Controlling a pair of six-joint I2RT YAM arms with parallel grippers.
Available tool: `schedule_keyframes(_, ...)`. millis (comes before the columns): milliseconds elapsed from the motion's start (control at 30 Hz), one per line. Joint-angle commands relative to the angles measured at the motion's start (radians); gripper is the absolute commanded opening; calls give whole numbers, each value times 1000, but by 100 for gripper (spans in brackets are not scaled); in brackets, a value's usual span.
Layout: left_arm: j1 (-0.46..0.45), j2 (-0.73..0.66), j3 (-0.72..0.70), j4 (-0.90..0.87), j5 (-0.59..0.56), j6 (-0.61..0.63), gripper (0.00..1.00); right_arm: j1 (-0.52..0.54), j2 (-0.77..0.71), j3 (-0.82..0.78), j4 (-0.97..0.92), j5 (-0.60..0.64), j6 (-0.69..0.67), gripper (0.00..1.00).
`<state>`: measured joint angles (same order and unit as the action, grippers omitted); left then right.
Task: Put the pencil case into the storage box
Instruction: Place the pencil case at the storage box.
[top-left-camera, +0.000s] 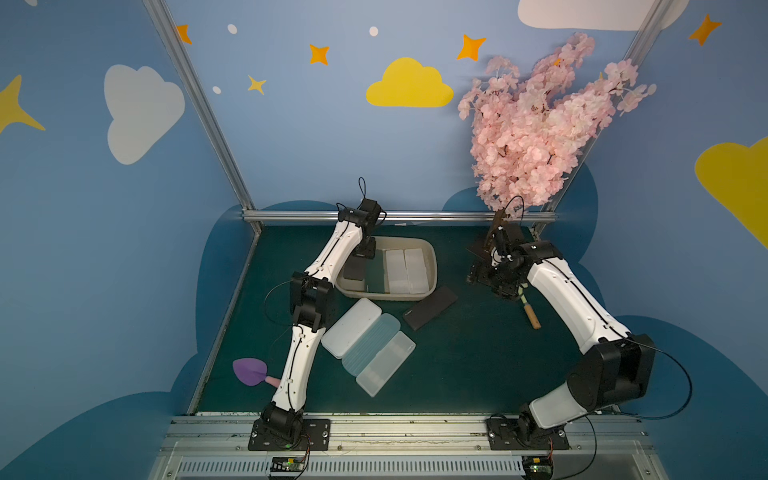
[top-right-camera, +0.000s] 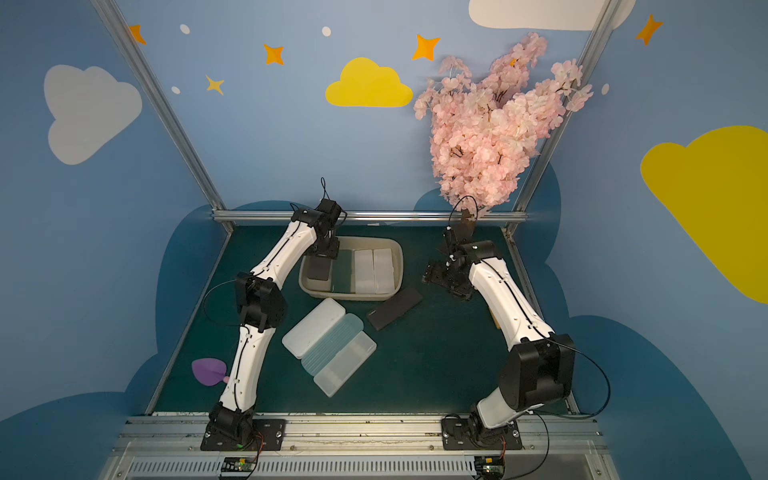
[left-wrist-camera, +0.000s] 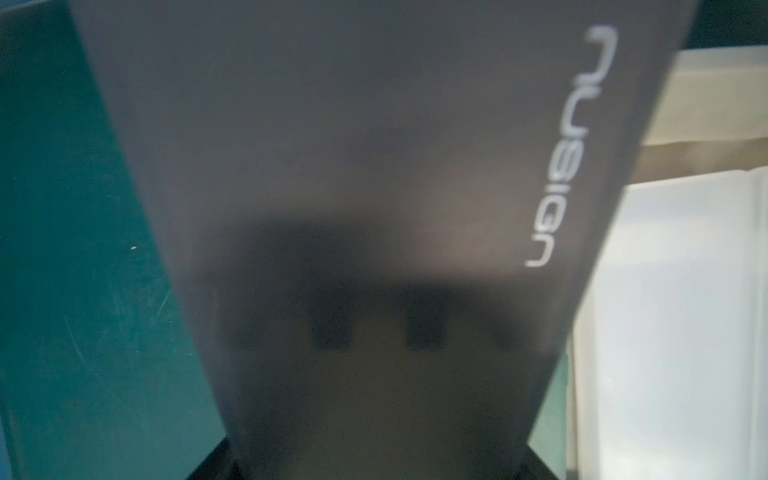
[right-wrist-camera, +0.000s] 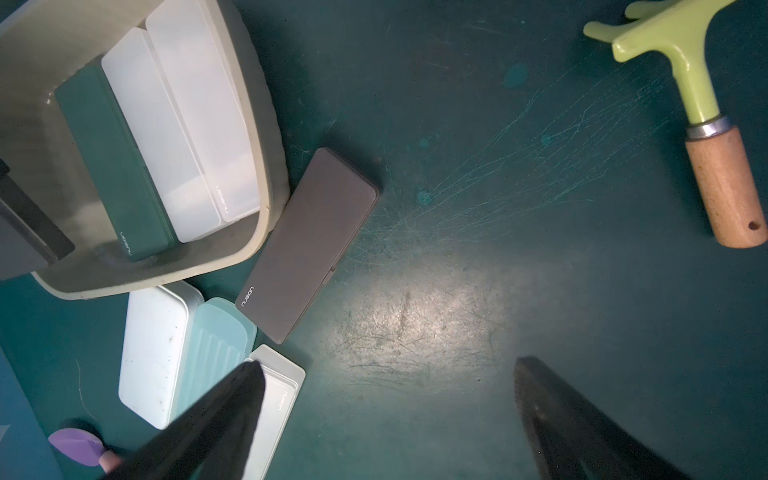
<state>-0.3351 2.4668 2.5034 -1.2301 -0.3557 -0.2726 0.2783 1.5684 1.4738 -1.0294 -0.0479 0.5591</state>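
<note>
My left gripper (top-left-camera: 360, 254) is shut on a dark grey pencil case (top-left-camera: 354, 269), which hangs end-down over the left end of the beige storage box (top-left-camera: 432, 259). In the left wrist view that case (left-wrist-camera: 374, 166) fills the picture and hides the jaws. Whether its lower end touches the box floor I cannot tell. A green case (top-left-camera: 375, 272) and two white cases (top-left-camera: 405, 270) lie flat in the box. My right gripper (right-wrist-camera: 386, 365) hovers open over bare mat to the right of the box, holding nothing.
A second dark grey case (top-left-camera: 430, 307) lies on the mat by the box's front right corner. Two white cases and a pale blue one (top-left-camera: 368, 347) lie side by side in front. A green rake (right-wrist-camera: 723, 183), a purple trowel (top-left-camera: 247, 372) and a pink blossom tree (top-left-camera: 536, 124) stand around.
</note>
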Motion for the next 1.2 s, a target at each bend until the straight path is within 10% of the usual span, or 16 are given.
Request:
schedule_keyframes(0,-4,37,-5,-20,-16,-2,53,-6,18,31,-23,-10,-14,98)
schedule_keyframes(1167,6,139,-9,-15,151,-68,61,-42,42,49,-128,-46,-27,98)
